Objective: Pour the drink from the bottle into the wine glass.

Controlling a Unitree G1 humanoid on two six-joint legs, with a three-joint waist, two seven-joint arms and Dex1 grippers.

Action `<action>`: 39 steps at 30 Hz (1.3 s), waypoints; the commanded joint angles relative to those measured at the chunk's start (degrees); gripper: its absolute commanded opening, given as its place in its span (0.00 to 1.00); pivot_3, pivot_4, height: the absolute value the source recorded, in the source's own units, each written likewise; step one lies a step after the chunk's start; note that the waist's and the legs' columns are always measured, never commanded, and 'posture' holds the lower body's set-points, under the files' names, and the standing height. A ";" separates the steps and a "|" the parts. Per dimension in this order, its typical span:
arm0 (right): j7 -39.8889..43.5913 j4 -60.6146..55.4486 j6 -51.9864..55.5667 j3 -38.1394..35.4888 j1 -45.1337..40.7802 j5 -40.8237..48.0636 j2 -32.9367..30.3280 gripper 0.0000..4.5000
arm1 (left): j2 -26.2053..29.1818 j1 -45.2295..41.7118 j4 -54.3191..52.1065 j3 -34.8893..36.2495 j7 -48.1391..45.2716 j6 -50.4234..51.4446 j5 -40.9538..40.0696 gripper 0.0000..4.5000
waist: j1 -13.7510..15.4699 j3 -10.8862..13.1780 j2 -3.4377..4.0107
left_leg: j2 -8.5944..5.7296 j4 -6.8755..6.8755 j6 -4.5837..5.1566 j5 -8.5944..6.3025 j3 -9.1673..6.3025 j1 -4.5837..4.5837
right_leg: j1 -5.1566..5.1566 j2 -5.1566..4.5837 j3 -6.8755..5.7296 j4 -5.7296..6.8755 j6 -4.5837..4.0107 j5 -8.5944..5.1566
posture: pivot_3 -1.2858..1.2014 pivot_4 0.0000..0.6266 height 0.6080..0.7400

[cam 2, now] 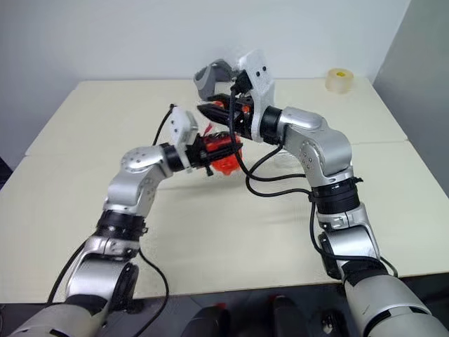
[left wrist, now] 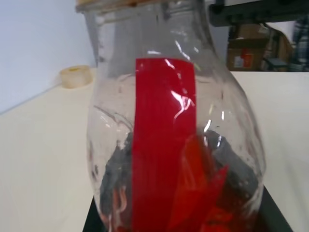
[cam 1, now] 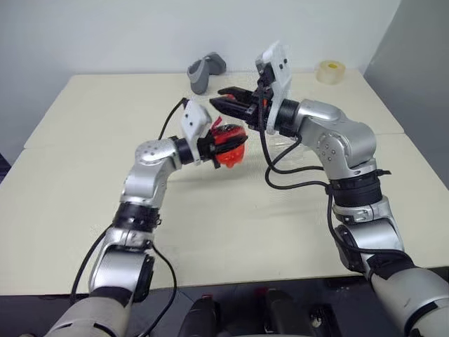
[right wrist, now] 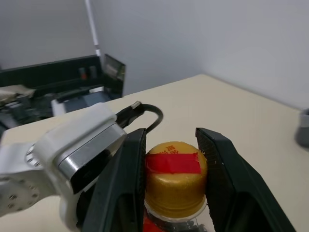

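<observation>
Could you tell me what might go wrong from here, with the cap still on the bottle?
1. The right gripper straddles the yellow cap; an off-centre grip could slip when it twists.
2. The left gripper holds the bottle in the air above the table, so twisting could turn the bottle in its grasp or spill the drink.
3. Both arms crowd together, and dangling cables could snag.

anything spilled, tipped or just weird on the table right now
No spill shows on the table. The bottle is held off the table in the left gripper, with the right gripper straddling its yellow cap. Nothing lies tipped; a tape roll and a grey object sit at the far edge.
</observation>
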 commanded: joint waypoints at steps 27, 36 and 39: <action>10.86 -15.15 4.59 -3.44 4.88 7.55 -7.50 1.00 | 9.94 5.08 -24.34 3.28 -0.36 15.43 -12.08 0.26 | 0.97 0.02 0.03 | -0.01 0.01 0.01 -0.01 -0.04 0.01 | 0.10 -0.01 -0.02 -0.16 0.00 0.00 | 0.52 0.24 1.00; -2.48 -18.34 3.66 -3.58 5.96 4.72 -5.40 1.00 | 6.41 -0.55 -12.38 1.33 0.95 8.92 -6.69 0.26 | 1.08 0.02 0.03 | -0.01 0.02 0.01 0.00 0.00 0.02 | 0.10 0.00 -0.02 -0.14 0.00 0.00 | 0.52 0.24 1.00; -8.58 -16.32 1.40 -2.77 5.50 1.13 -2.42 1.00 | 3.29 -2.61 -8.05 -0.02 1.80 5.64 -4.38 0.26 | 1.15 0.02 0.03 | -0.01 0.02 0.00 0.00 0.00 0.02 | 0.10 0.00 -0.03 -0.13 0.00 0.00 | 0.52 0.24 1.00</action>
